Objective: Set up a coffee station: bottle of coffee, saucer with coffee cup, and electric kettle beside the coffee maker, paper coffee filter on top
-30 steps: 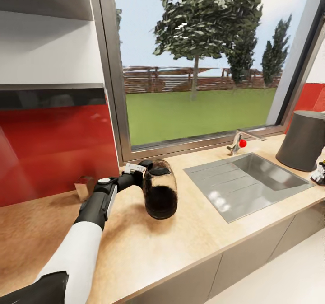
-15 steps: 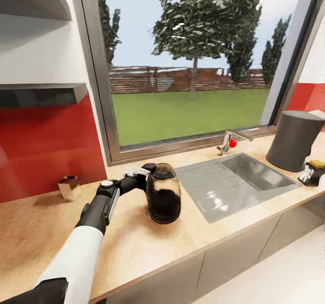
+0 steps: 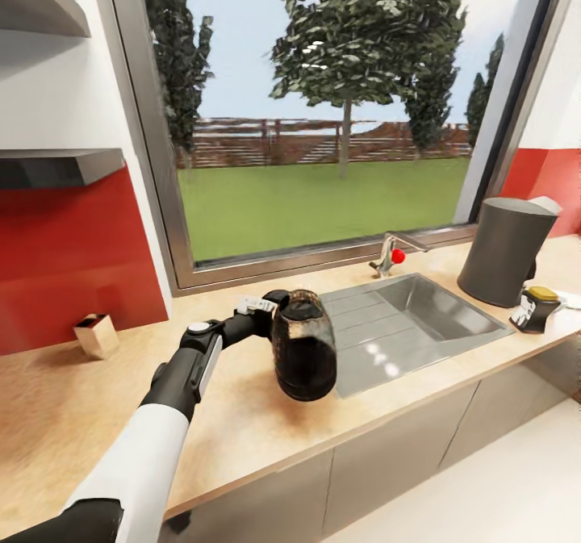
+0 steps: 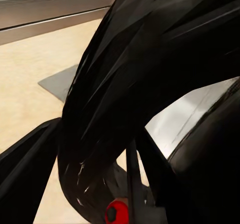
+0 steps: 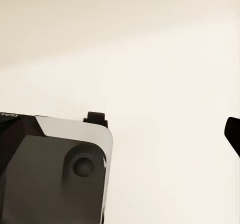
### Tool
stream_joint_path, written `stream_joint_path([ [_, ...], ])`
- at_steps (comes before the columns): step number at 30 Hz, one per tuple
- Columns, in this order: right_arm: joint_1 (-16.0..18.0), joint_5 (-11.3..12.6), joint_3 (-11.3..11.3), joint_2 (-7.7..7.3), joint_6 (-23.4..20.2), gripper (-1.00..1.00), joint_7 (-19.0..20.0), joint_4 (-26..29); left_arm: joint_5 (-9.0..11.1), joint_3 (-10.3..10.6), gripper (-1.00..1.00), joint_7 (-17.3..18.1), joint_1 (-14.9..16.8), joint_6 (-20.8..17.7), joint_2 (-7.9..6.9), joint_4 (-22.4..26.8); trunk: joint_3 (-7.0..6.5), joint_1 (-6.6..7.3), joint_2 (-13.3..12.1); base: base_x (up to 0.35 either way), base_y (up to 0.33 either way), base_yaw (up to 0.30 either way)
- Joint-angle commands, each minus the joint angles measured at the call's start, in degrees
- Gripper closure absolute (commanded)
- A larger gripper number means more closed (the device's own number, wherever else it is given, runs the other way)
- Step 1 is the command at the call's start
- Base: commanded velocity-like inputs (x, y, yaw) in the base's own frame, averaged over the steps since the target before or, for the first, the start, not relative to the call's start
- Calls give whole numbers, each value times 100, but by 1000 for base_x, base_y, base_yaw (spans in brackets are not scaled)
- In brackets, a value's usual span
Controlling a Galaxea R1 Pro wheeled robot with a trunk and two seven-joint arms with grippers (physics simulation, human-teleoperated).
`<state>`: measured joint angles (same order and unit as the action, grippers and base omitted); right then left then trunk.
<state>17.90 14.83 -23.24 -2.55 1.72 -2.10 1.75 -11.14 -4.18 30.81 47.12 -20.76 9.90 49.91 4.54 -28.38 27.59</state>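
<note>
In the head view my left gripper (image 3: 273, 315) is shut on the handle of a dark glass electric kettle, which hangs just above the counter at the sink's left edge. The kettle has a black lid and a big curved handle. Up close in the left wrist view, the kettle (image 4: 150, 74) is a black mass with the sink behind it. A tall dark grey cylindrical appliance (image 3: 506, 250) stands on the counter at the far right. The right wrist view looks at pale floor and part of the robot's body (image 5: 50, 169).
A steel sink (image 3: 407, 321) with a red-knobbed faucet (image 3: 390, 256) lies between the kettle and the grey appliance. A small yellow-topped object (image 3: 534, 307) sits in front of the appliance. A small tan box (image 3: 97, 335) stands at the red backsplash, under a shelf (image 3: 56, 165).
The camera has swung to the right, so the window and counter slid left in the picture. My left arm carried the kettle slightly right, closer to the sink.
</note>
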Motion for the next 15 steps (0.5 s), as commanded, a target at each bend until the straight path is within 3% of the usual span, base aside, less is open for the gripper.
stream_joint_path([
  [1,3,55,-49,0,13,-100,-10,1,-30,-38,100,57,6,-33,10,10,13,-4,14,0,-266,0],
  [4,3,55,-43,-2,16,-100,-10,1,-5,-39,100,57,3,-33,10,10,13,-4,14,0,-266,0],
  [6,3,55,-23,0,14,-100,-10,1,120,-39,100,53,0,-32,10,25,13,-4,14,0,-267,0],
  [15,3,55,-15,0,15,-100,-10,1,146,-39,100,48,-1,-25,10,36,13,-4,14,0,-268,0],
])
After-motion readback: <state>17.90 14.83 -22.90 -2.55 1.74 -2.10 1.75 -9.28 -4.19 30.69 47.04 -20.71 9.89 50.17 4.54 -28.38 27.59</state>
